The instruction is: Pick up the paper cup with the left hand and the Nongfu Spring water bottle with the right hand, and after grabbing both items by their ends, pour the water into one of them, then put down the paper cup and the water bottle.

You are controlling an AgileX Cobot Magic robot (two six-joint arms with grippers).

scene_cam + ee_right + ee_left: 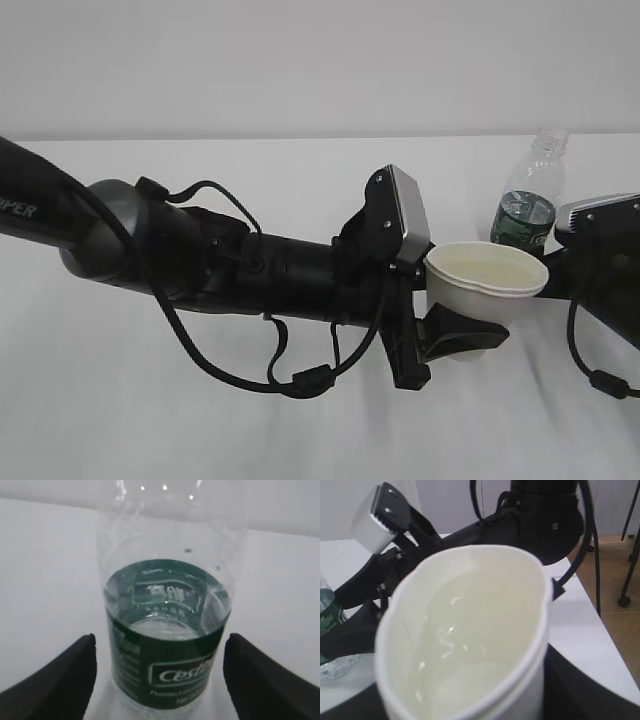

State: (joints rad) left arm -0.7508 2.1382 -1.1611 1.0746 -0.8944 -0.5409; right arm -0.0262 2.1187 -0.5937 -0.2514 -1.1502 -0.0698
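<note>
- The paper cup (486, 285) is held off the white table (150, 420) by the left hand (455, 335), a thick black arm that reaches in from the left of the exterior view with cables looping under it.
- The left hand's black jaws are closed on the lower wall of the cup. The squeeze has pushed the rolled rim into an oval, as the left wrist view shows (470, 645).
- The cup is upright and holds the water (470, 630), a clear liquid lying over the cream inside with small glints on its surface.
- The water bottle (528, 200) stands upright on the table behind and to the right of the cup, uncapped, with a dark green label band low on its clear ribbed body.
- Water stands inside the bottle (167, 630) at about the level of the label's top edge.
- The right hand (162, 675) is spread wide, with one black finger (60, 675) on each side of the bottle. Both fingers stand clear of the plastic and grip nothing.
- A grey block (405, 215) sits on the left arm just beside the cup's rim.
</note>
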